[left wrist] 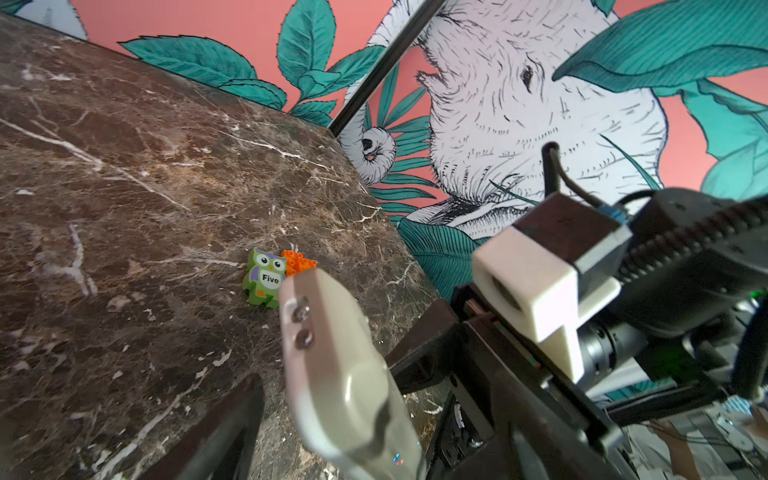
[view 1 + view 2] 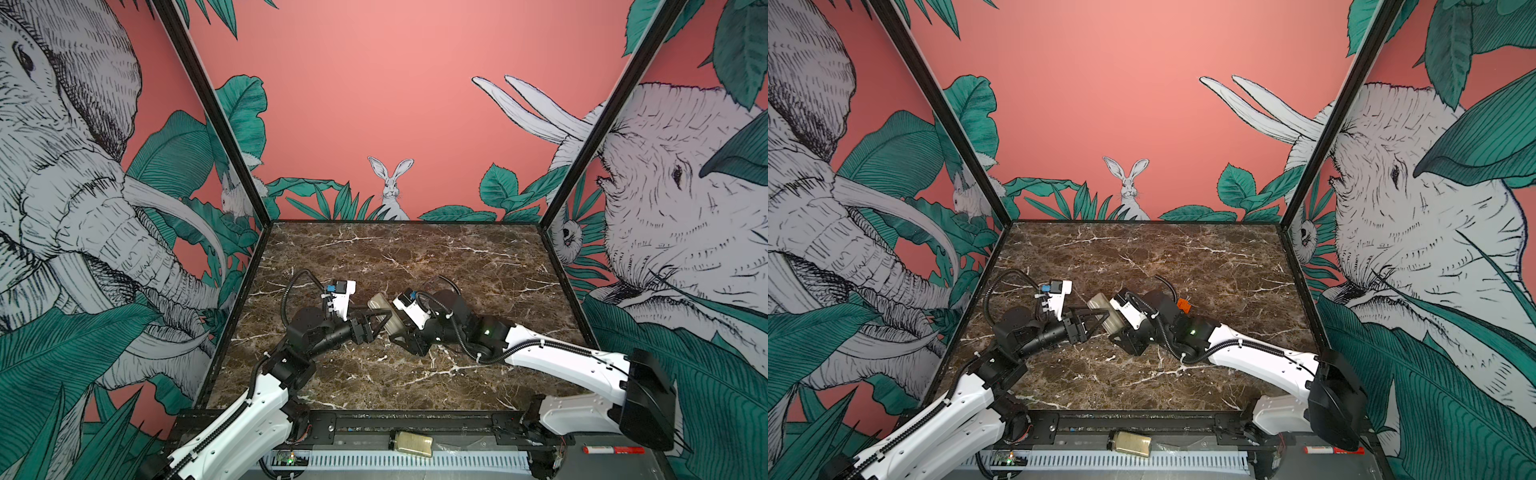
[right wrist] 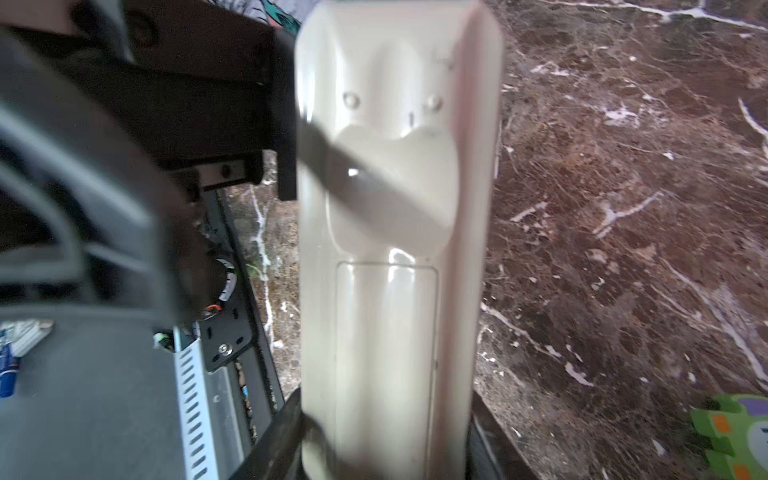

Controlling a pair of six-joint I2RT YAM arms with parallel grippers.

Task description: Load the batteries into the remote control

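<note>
The remote control (image 2: 383,311) (image 2: 1105,312) is a slim pale handset held above the marble near the middle. My right gripper (image 2: 400,329) (image 3: 386,440) is shut on its long sides. The plain back (image 3: 395,249) faces the right wrist camera, with a rectangular panel outline on it. My left gripper (image 2: 379,316) (image 1: 374,424) stands open around the remote's (image 1: 336,365) other end, with a gap on each side of it. The end face shows two small round emitters. The batteries are out of view.
A green owl block (image 1: 264,278) marked "Five" and an orange brick (image 1: 297,264) lie on the marble (image 2: 415,257) behind the right arm. A yellowish jar (image 2: 411,441) and a red marker (image 2: 609,449) lie on the front ledge, off the table.
</note>
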